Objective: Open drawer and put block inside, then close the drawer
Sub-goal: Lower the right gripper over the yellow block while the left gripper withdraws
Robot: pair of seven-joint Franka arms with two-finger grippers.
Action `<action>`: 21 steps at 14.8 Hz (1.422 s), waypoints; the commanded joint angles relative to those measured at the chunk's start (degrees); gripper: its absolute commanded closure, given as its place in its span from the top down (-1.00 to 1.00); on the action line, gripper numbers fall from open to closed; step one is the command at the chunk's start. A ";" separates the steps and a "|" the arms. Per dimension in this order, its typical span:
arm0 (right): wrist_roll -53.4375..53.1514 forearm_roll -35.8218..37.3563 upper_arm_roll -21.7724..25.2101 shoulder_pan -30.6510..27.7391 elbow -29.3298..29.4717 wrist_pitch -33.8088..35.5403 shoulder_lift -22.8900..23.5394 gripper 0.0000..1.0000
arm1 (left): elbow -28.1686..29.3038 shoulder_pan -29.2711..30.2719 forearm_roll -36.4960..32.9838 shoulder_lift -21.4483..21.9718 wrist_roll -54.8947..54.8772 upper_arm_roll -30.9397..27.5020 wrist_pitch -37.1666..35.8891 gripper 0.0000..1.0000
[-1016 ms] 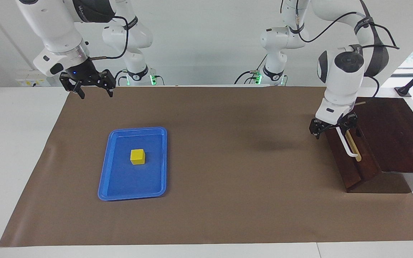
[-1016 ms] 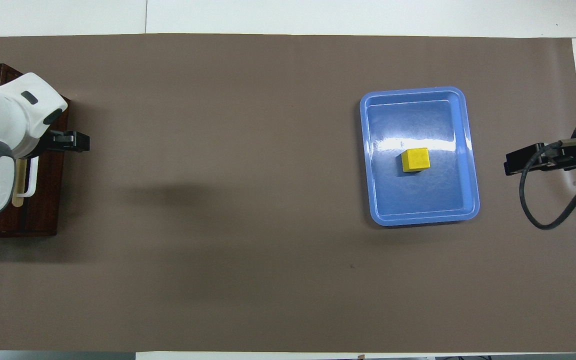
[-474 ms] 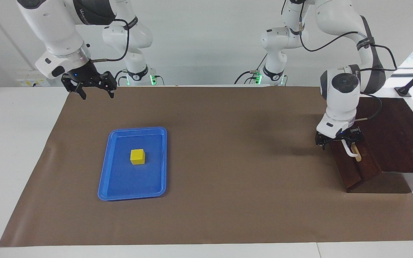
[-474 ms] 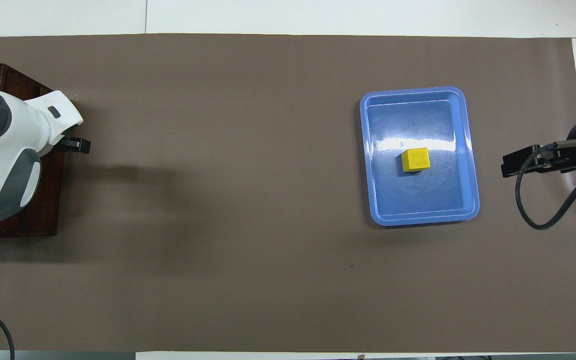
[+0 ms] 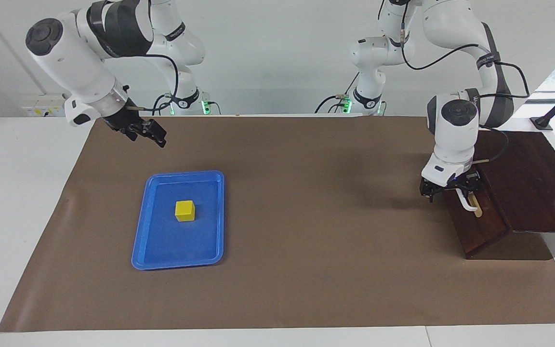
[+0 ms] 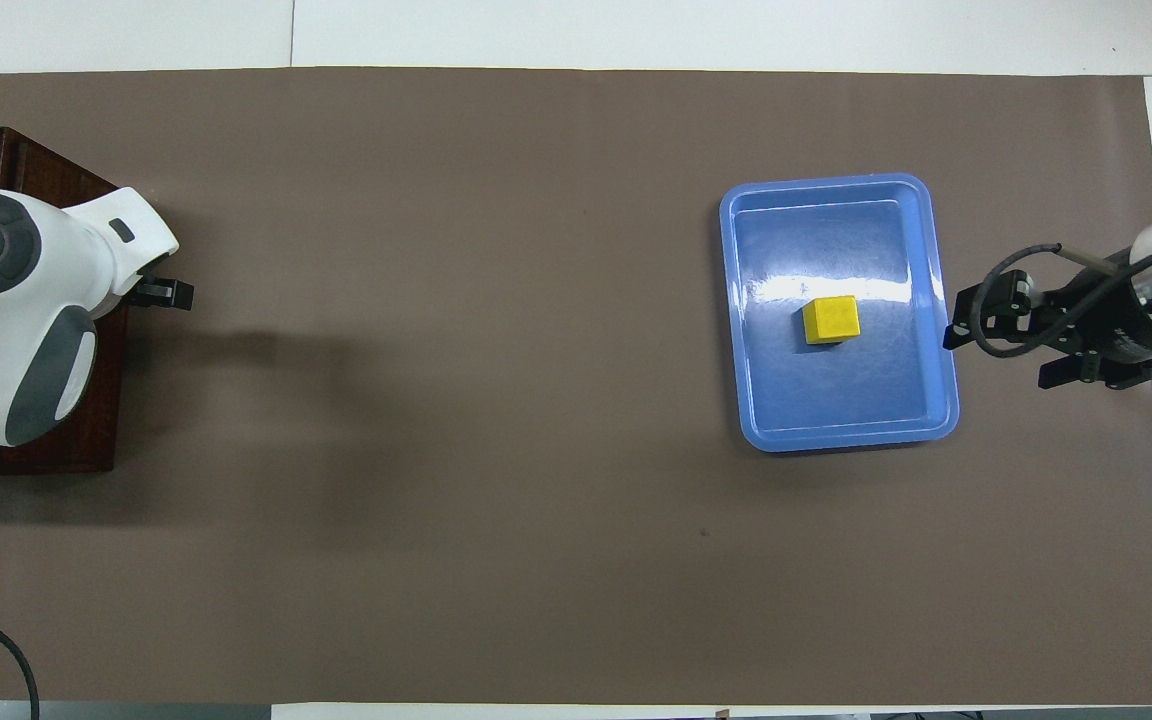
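Both grippers are open and empty; the left gripper at the drawer's white bar handle could slip off.

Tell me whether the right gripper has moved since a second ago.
Yes. The right gripper has swung toward the blue tray, now by its rim in the overhead view.

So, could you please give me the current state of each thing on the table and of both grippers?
Drawer: closed, handle ungrasped.
Block: upright in the tray, untouched.
Tray: flat on the table, holding only the block.
Left gripper: open, at the drawer handle.
Right gripper: open, raised over the mat near the tray.
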State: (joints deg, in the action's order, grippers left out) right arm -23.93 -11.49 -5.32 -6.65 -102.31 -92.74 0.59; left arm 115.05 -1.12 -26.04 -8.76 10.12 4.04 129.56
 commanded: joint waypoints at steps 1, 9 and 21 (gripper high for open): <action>-9.61 -5.62 -0.31 -2.22 -0.87 -2.79 4.49 1.00 | 1.94 -7.21 0.28 1.47 8.58 0.09 -1.67 1.00; -27.91 -17.32 -0.22 -3.72 -4.74 -9.65 11.96 1.00 | 0.89 -13.12 3.45 1.65 16.07 0.01 -5.10 1.00; -23.81 -31.39 -0.22 -5.75 -3.94 -18.69 22.43 1.00 | -17.75 -16.02 26.65 4.02 54.77 0.18 -27.88 1.00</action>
State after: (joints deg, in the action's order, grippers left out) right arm -51.16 -40.41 -5.05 -12.07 -105.14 -109.25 22.19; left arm 96.47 -16.13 -1.53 -5.43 54.79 4.72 101.66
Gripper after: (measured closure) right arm 0.000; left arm 0.000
